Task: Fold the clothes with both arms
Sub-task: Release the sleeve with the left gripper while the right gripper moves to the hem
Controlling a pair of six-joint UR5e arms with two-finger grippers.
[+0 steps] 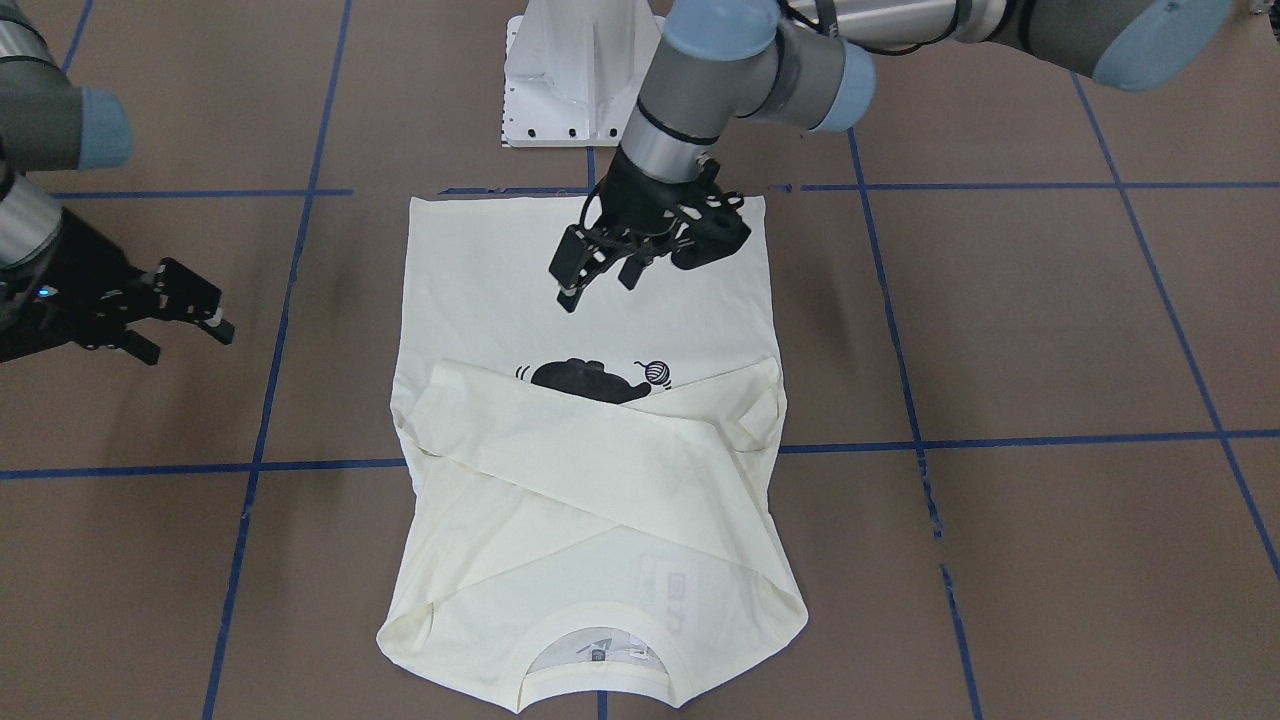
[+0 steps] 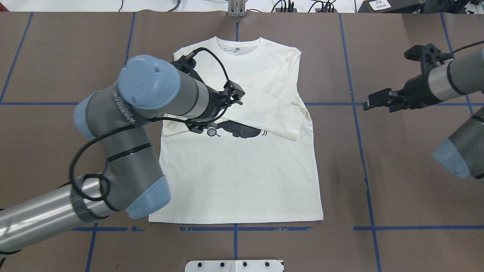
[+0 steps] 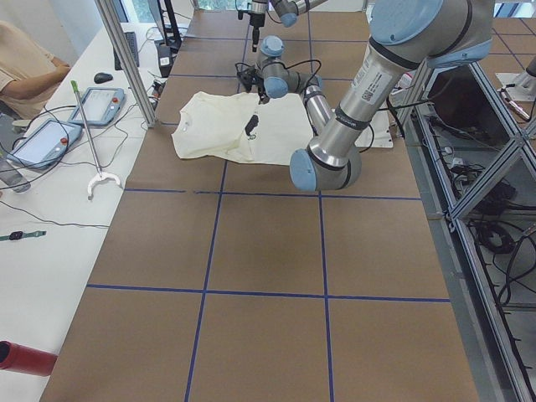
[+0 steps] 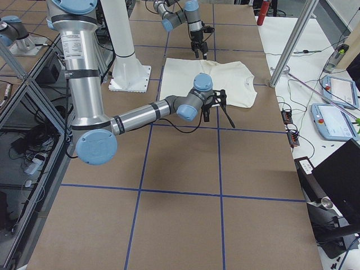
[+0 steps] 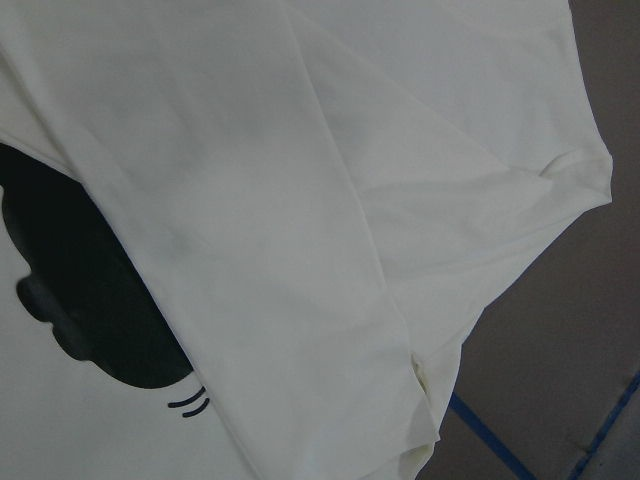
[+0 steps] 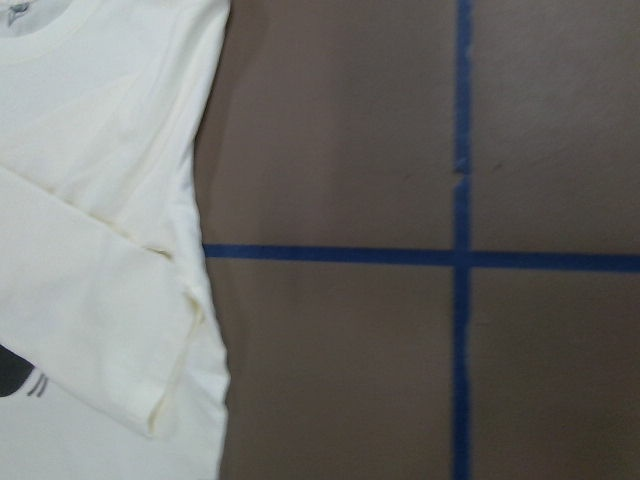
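The cream-white T-shirt (image 1: 600,500) lies flat and front up on the brown table, its collar (image 2: 238,47) at the far side from me. Both long sleeves are folded crosswise over the chest and hide part of the black cat print (image 1: 590,380). My left gripper (image 1: 597,285) hovers open and empty above the shirt's lower half, just short of the print. Its wrist view shows a sleeve cuff (image 5: 420,400) and the print (image 5: 80,300). My right gripper (image 1: 188,342) is open and empty, off the shirt to its side; it also shows in the overhead view (image 2: 378,104).
The white pedestal base (image 1: 575,80) stands just behind the shirt's hem. Blue tape lines (image 1: 1000,440) grid the brown table. A side bench (image 3: 50,142) holds tablets and a grabber tool, with a person (image 3: 25,59) beside it.
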